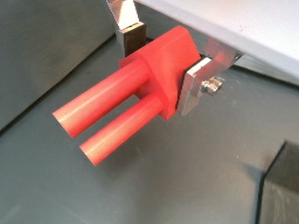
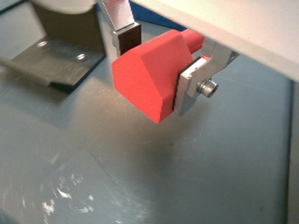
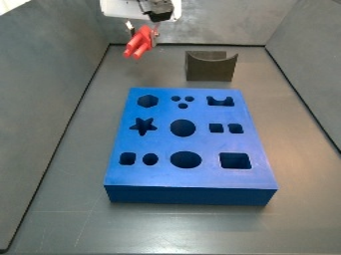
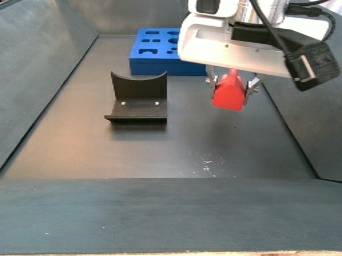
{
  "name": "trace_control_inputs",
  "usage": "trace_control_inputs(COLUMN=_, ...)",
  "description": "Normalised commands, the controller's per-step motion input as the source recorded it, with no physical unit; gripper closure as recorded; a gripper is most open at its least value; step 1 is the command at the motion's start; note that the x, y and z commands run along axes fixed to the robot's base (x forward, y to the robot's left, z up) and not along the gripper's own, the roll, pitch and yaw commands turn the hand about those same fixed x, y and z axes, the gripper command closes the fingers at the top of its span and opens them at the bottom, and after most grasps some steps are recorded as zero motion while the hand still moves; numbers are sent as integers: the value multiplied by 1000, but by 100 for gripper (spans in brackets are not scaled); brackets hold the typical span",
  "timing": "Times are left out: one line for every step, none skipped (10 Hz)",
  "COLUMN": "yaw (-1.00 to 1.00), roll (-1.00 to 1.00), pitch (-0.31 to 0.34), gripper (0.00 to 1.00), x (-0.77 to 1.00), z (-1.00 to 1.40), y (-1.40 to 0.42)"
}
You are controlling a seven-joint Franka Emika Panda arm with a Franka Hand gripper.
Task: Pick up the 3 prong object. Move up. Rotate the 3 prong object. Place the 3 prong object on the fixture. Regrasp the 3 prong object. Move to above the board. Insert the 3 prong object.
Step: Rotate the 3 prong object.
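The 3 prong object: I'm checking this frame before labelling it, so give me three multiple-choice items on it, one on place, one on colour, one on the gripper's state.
1. Where is the 3 prong object?
A. in a cutout of the board
B. between the gripper's fingers, off the floor
C. resting in the fixture

2. What colour is the board?
A. blue
B. green
C. grey

3. How is the gripper?
A. open, holding nothing
B. out of view
C. shut on the piece

Answers: 1 B, the 3 prong object sits between the fingers above the floor. 2 A, the board is blue, apart from the dark fixture. 3 C, the gripper clamps it on both sides.
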Motion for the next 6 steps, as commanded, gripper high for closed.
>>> trace_control_inputs(yaw=-1000, roll=-1, pitch=4, gripper=100, x=36, z=-33, y=15)
trace_control_inputs(yaw=-1000, roll=-1, pitch=5, gripper=100, x=34, z=-34, y=16)
trace_control_inputs(yaw=-1000, roll=-1, pitch=5, gripper=100, x=33, z=-34, y=17)
trace_control_inputs(yaw=-1000, roll=-1, pitch=5, gripper=100, x=33, z=-34, y=17)
trace_control_inputs(yaw=-1000, roll=-1, pitch=5, gripper=100, x=33, z=-35, y=17)
trace_control_inputs(yaw=-1000, roll=-1, pitch=5, gripper=100, x=32, z=-35, y=18)
